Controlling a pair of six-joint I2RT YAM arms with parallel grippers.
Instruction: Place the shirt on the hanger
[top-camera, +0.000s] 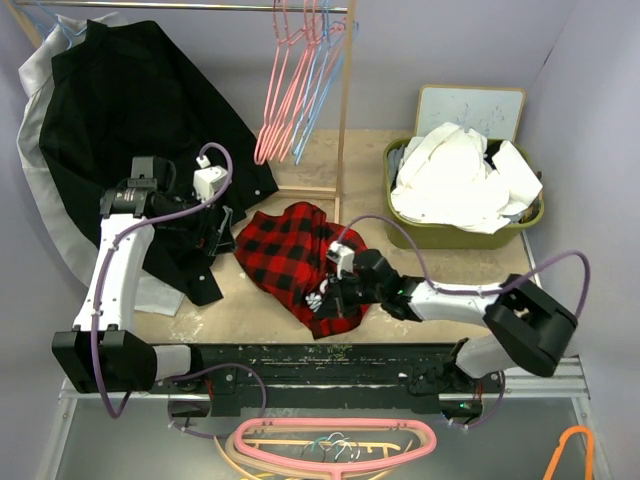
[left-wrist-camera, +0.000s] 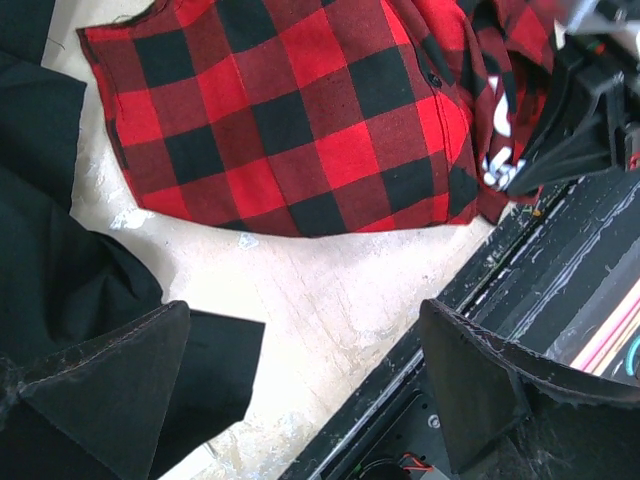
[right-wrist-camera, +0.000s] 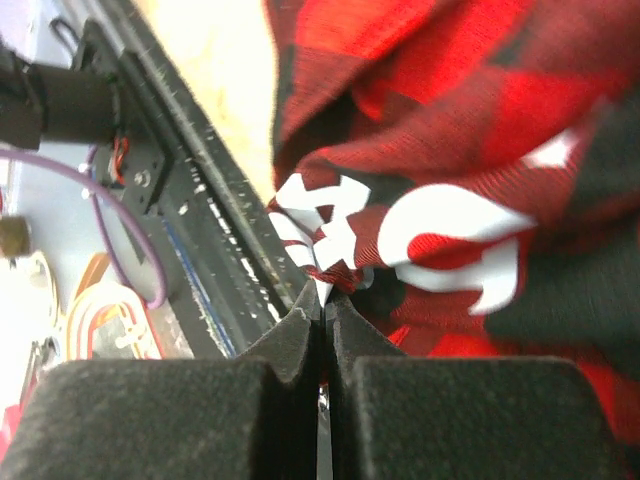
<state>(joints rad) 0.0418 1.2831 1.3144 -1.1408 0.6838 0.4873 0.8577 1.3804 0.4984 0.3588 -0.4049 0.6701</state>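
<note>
The red-and-black plaid shirt (top-camera: 288, 255) lies crumpled on the table in front of the arms. It fills the top of the left wrist view (left-wrist-camera: 300, 120). My right gripper (top-camera: 335, 292) is shut on a fold at the shirt's near edge, where white letters (right-wrist-camera: 440, 230) show; its jaws (right-wrist-camera: 325, 305) pinch the cloth close to the black front rail. My left gripper (top-camera: 220, 238) is open and empty, left of the shirt, over bare table and a corner of the black shirt (left-wrist-camera: 60, 290); its fingers (left-wrist-camera: 100, 390) stand wide apart. The light-blue hanger (top-camera: 322, 85) hangs on the rack among pink ones.
A big black shirt (top-camera: 130, 110) hangs at the back left and drapes onto the table. Pink hangers (top-camera: 283, 95) hang by a wooden post (top-camera: 345, 120). A green basket (top-camera: 400, 232) of white cloths stands at the right. A black rail (top-camera: 320, 358) runs along the front.
</note>
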